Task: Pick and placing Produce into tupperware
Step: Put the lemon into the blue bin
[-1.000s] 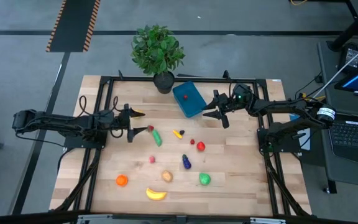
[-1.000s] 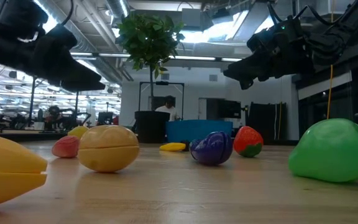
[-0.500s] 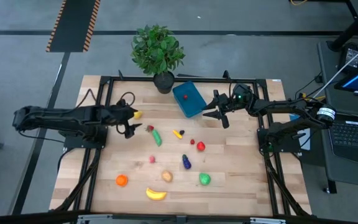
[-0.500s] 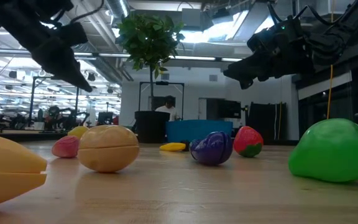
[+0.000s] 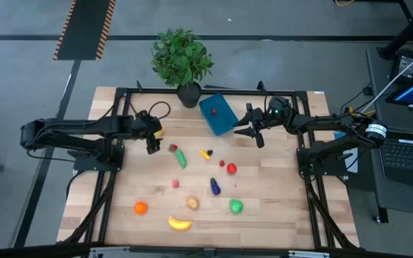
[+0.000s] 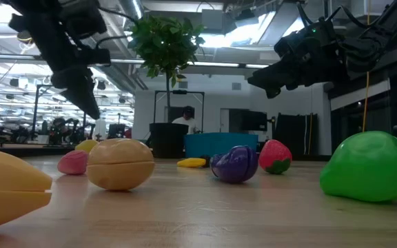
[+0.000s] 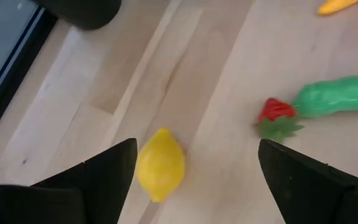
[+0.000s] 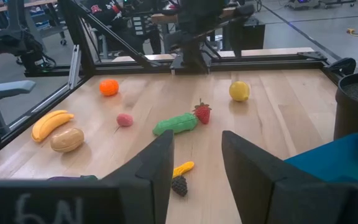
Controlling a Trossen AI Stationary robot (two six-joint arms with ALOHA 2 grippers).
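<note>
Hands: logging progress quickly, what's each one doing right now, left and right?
Left hand: open, holding nothing, just above the small yellow plastic lemon.
Right hand: partly open, holding nothing, beside the rectangular blue plastic container.

Lemon (image 7: 160,164) clear all round; strawberry (image 7: 275,112), cucumber (image 7: 337,96) well aside.

Yellow lemon (image 7: 160,164), red strawberry (image 7: 275,111), green cucumber (image 7: 339,96), blue tupperware (image 5: 218,113), pale wooden table (image 5: 278,193).

Overhead, table-level, two wrist views
</note>
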